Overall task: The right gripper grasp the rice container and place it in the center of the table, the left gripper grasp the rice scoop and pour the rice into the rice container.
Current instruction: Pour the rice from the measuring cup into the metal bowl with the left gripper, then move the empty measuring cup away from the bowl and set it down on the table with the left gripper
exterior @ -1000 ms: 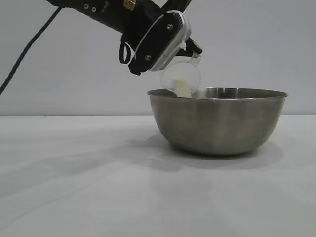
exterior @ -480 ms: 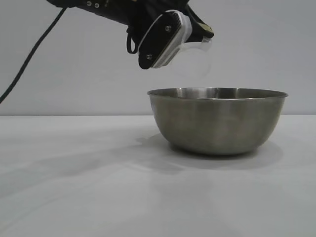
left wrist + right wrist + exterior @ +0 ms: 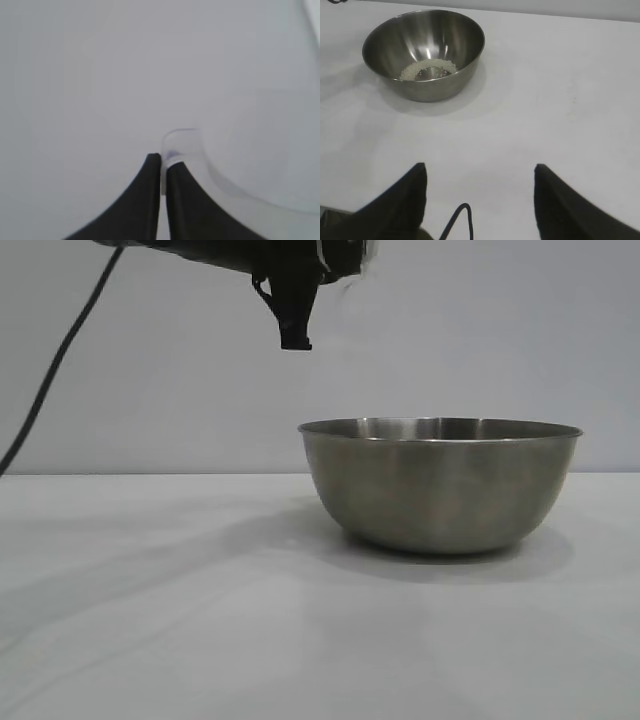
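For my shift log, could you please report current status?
Left gripper shut on rice scoop, above the steel bowl. Right gripper open, clear of bowl. Rice in bowl. Nothing obstructing.

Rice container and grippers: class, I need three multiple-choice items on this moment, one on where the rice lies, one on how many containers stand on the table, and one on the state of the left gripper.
1. Where is the rice?
A. Spread over the table
B. In the bottom of the rice container
C. Heaped beside the container

2. How many containers stand on the table?
A. One
B. Two
C. Three

3. How does the left gripper stand?
A. Wide open and empty
B. Shut on the rim of the steel bowl
C. Shut on the handle of the rice scoop

Key: 1 B, the right wrist view shows grains ringed on the floor of the rice container. 2 A, only that steel bowl rests there. 3 C, the left wrist view shows its fingers pinched on the clear handle of the rice scoop.
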`<action>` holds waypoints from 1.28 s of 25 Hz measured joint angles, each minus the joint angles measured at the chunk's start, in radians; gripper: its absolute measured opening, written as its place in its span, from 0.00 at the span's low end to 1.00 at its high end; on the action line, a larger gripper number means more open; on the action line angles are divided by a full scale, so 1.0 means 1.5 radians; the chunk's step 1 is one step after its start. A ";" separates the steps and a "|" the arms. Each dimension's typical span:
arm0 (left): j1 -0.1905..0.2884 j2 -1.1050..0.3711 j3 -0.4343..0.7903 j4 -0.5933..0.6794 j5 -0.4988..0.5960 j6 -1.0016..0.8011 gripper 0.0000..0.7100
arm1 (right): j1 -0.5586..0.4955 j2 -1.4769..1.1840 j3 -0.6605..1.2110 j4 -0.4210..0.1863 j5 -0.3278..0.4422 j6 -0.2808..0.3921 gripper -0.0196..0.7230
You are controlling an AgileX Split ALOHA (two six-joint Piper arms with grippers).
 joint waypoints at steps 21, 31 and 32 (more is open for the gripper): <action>0.099 0.000 0.000 -0.538 0.128 -0.283 0.00 | 0.000 0.000 0.000 0.000 0.000 0.000 0.60; 0.144 0.000 0.134 -0.470 0.063 -0.434 0.00 | 0.000 0.000 0.000 0.000 0.000 0.000 0.60; 0.144 -0.001 0.160 -0.451 0.042 -0.463 0.00 | 0.000 0.000 0.000 0.000 0.000 0.000 0.60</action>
